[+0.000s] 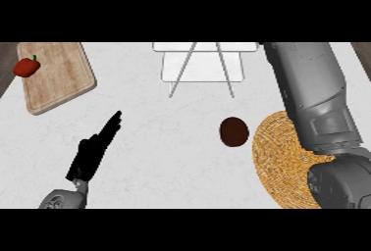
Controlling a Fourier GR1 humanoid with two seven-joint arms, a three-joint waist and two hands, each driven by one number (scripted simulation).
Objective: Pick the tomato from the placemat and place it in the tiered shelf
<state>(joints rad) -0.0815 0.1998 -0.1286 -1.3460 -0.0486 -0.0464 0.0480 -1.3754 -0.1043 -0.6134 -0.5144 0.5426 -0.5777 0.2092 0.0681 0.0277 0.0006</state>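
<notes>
My left hand (92, 152) shows near the tabletop's (159, 162) near left corner, fingers straight and together, pointing toward the far edge and holding nothing. It touches none of the things around it.

My right forearm (315, 103) comes in along the right side and runs up toward the far edge, crossing over the woven placemat (279, 162). I cannot see my right hand at all; the arm leaves the view at the far edge, just right of the shelf.

The placemat is round and straw-coloured, and lies by the tabletop's near right corner, partly covered by my forearm. The tomato (234, 131), which looks very dark, brownish red and oval, lies on the bare tabletop just off the placemat's left rim, about midway between the near and far edges. I cannot tell whether it touches the rim.

The tiered shelf (203, 63) stands at the middle of the far edge, white, with thin grey legs slanting down toward me.

A wooden cutting board (62, 78) lies at the far left corner, set at a slight angle, with a red bell pepper (27, 67) on its left edge.
</notes>
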